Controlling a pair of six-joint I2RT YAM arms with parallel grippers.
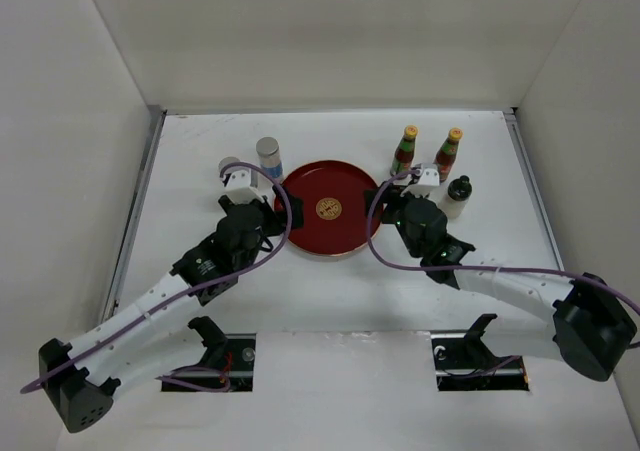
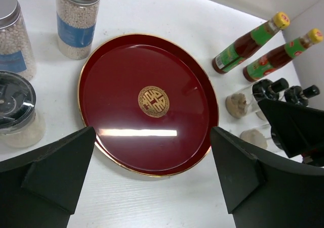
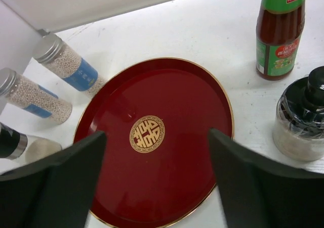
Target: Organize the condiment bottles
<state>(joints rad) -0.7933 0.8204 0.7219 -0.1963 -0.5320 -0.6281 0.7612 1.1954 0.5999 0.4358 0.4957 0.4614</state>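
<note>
Beside tray (image 2: 116, 81), two sauce bottles (image 2: 244, 44), two cylinders (image 2: 76, 21)

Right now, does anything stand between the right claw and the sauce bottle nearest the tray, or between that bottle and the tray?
Nothing visible does. Bare table lies between the open right claw and the sauce bottle, and between that bottle and the tray. A black-capped shaker stands beside the bottle, not in the way.

Grey-lidded jars (image 1: 268, 157) upright at left, red-green sauce bottles (image 1: 404, 151) upright at right.
</note>
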